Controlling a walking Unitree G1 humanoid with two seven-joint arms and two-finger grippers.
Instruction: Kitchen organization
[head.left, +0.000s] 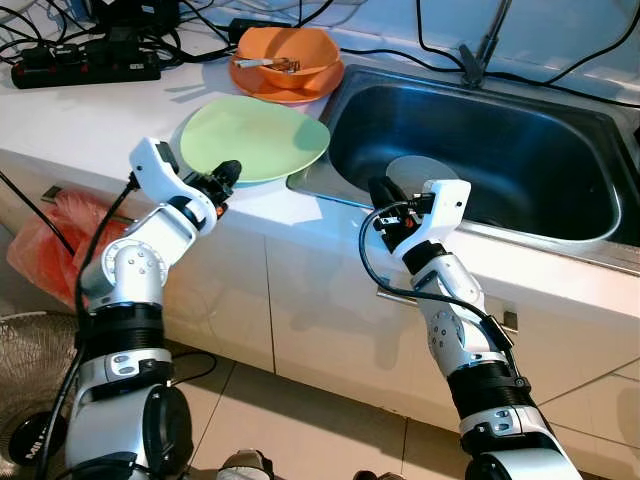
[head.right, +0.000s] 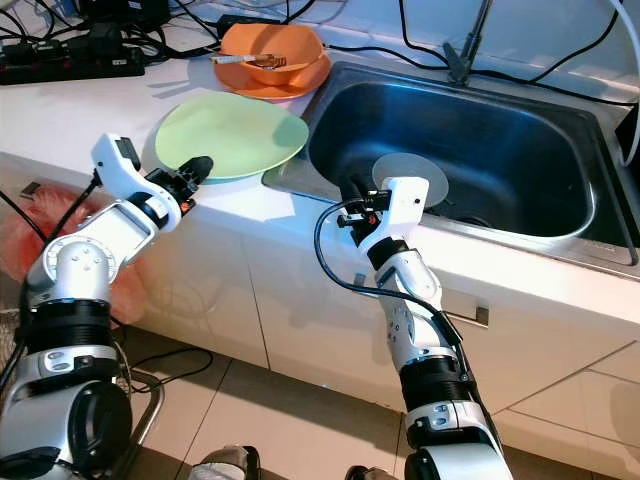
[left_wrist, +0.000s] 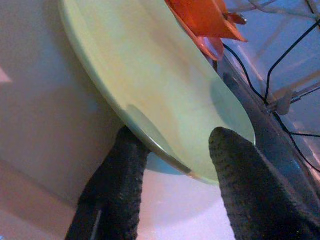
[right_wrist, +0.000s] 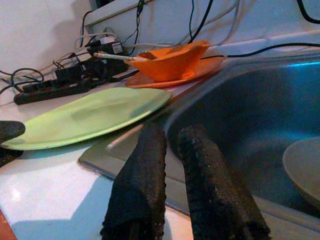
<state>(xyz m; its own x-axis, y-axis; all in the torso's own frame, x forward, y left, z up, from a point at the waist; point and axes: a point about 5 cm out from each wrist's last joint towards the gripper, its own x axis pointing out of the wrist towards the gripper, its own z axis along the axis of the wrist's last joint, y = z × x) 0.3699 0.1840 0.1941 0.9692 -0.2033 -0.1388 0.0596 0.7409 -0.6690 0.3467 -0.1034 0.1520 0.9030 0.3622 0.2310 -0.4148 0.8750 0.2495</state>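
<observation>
two black fingers of the left gripper (left_wrist: 170, 190) stand apart, straddling the near rim of a pale green plate (head.left: 255, 138) on the white counter (head.left: 90, 115) — one finger under the edge, one over it, not yet closed. the plate looks stiff, smooth, likely slippery and breakable; its thin rim is the sensible hold. beyond the plate sits an orange bowl (head.left: 288, 55). the right gripper (right_wrist: 175, 175) hovers at the sink (head.left: 560, 235) edge beside the plate, fingers nearly together, holding nothing — a grey dish (head.right: 412, 173) lies just past it.
</observation>
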